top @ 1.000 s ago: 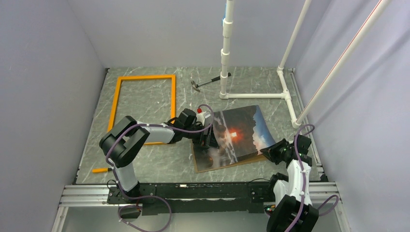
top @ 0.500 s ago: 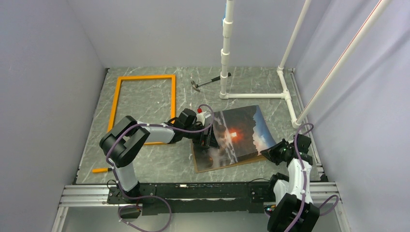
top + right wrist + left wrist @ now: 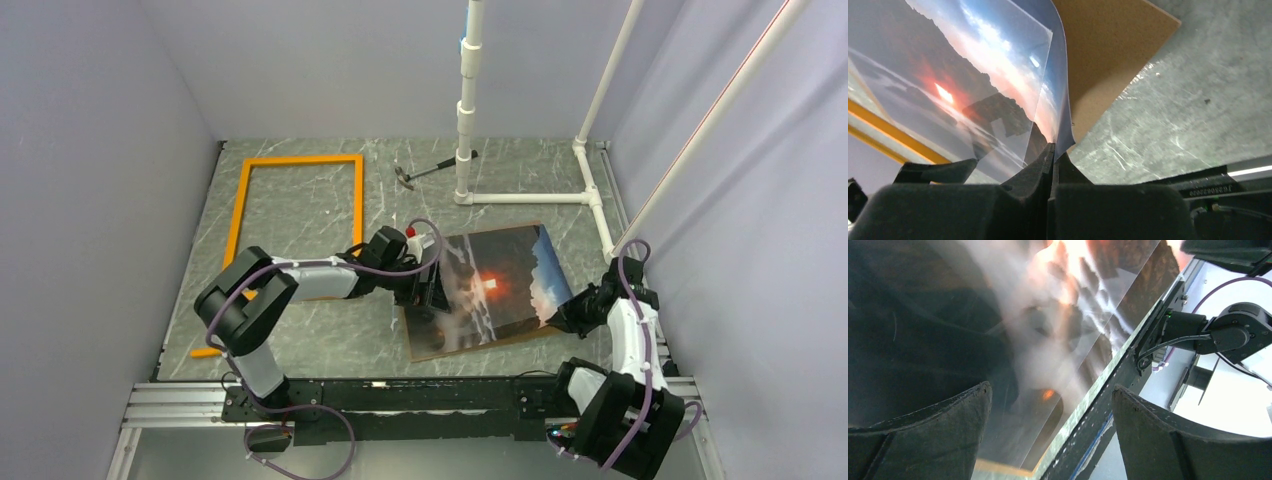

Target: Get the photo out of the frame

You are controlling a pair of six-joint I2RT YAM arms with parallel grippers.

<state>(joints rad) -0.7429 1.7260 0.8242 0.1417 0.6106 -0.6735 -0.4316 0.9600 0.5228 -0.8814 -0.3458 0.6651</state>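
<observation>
Photo [image 3: 495, 280] is out of the frame: lies R of centre, well apart from empty orange frame [image 3: 236, 220] at far L. R gripper [image 3: 1052, 151] clamped on photo's near-R corner, sheet curling off brown backing board [image 3: 1108, 45]. L gripper [image 3: 428, 290] jaws wide apart over photo's L edge, holding nothing. Left, prob.: let go, retreat. Hammer [image 3: 418, 173], PVC stand [image 3: 465, 120], screwdriver [image 3: 207, 352] lie apart, not in the way.

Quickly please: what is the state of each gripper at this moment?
Left gripper: open, holding nothing, over the photo.
Right gripper: closed, pinching a corner of the photo.
</observation>
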